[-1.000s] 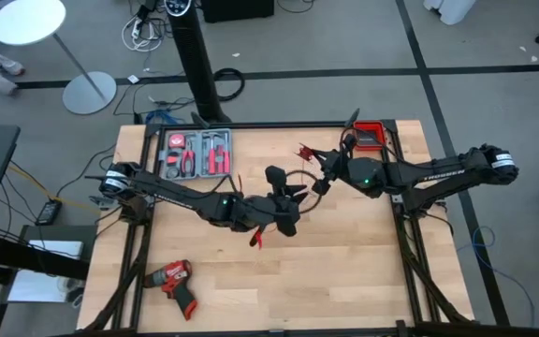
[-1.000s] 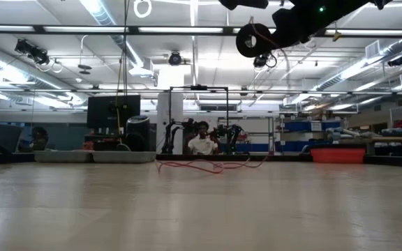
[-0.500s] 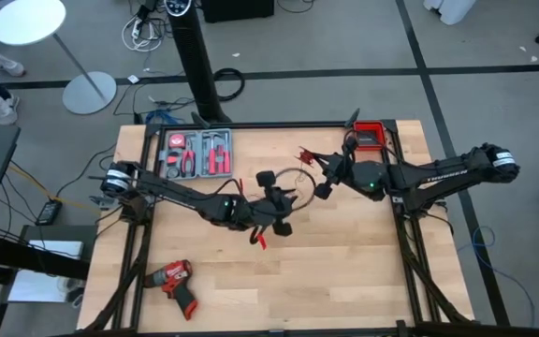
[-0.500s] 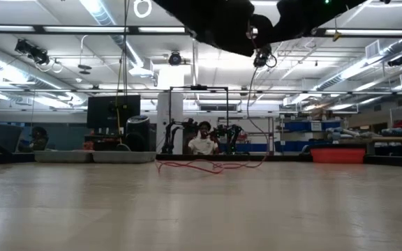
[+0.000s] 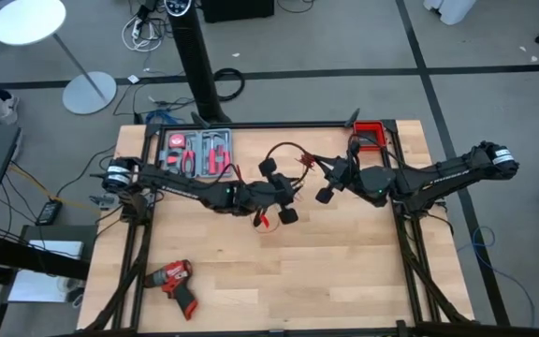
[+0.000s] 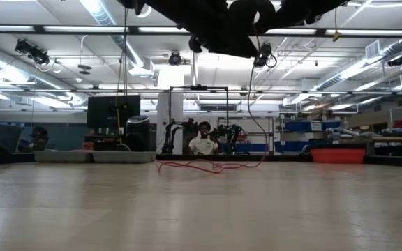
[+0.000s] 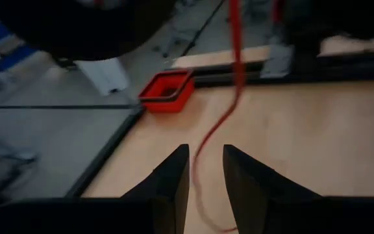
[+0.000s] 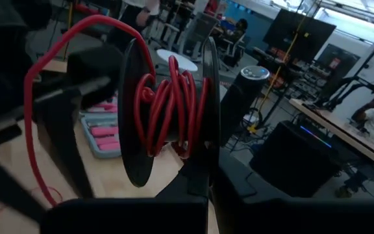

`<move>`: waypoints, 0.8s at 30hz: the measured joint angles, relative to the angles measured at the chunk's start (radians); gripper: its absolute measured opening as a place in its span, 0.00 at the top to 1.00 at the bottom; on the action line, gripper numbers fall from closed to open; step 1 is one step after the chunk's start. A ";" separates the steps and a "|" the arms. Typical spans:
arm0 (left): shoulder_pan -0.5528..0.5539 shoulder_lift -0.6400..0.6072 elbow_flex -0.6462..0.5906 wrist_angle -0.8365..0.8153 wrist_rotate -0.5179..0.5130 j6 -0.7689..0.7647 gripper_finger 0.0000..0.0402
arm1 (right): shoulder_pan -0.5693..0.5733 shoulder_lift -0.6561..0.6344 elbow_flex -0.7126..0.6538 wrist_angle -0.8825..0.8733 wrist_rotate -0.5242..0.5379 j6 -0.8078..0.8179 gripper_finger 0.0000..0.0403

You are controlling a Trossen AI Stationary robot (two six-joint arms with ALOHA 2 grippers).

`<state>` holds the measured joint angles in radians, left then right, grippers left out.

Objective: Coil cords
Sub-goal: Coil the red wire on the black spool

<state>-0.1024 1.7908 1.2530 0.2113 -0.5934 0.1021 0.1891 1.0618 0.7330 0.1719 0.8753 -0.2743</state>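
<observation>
Several turns of red wire [image 8: 169, 104] already sit on a black spool [image 8: 135, 117] pinched in the shut right gripper [image 5: 324, 195] above mid-table. The wire looks light, limp and springy, likely to slip off unless kept taut; best taken on its free run. That run passes between the left gripper's [image 7: 205, 170] parted fingers, seemingly ungripped.
</observation>
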 joint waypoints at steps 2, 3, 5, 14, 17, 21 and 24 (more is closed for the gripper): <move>0.005 0.000 0.000 0.017 0.068 -0.006 0.76 | 0.001 0.000 0.000 0.012 0.000 -0.012 1.00; 0.007 0.000 0.000 0.020 0.097 -0.006 0.76 | 0.001 0.000 0.000 0.014 0.000 -0.016 1.00; 0.007 0.000 0.000 0.022 0.117 -0.006 0.76 | 0.001 0.000 0.000 0.018 0.000 -0.017 1.00; 0.026 0.001 0.000 0.033 0.113 -0.005 0.77 | 0.001 0.000 0.000 0.028 -0.006 -0.023 1.00; 0.030 0.001 0.000 0.033 0.113 -0.005 0.78 | 0.001 0.000 0.000 0.031 -0.006 -0.024 1.00; 0.030 0.001 0.000 0.054 0.118 -0.003 0.81 | 0.001 0.000 0.000 0.034 -0.006 -0.024 1.00; 0.030 0.001 0.000 0.075 0.125 0.002 0.82 | 0.001 0.000 0.000 0.034 -0.006 -0.025 1.00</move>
<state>-0.0723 1.7916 1.2533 0.2866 -0.4683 0.1043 0.1898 1.0618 0.7330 0.2062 0.8688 -0.2989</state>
